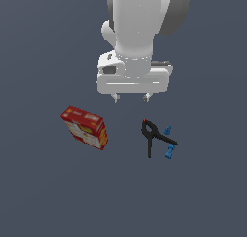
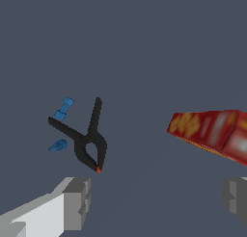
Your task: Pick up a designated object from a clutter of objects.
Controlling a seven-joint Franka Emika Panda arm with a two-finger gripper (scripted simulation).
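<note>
Overhead, claw [image 1: 130, 98] agape above clamp [image 1: 152, 136]

White arm overhead, pincer [image 1: 130, 98] downward, fingers wide apart, empty

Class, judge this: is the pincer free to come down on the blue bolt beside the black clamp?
Probably, but tightly: the open pincer hangs above, yet the bolt lies against the clamp handle.

No legible text anywhere; print on the red box [image 1: 85, 127] blurred.
</note>
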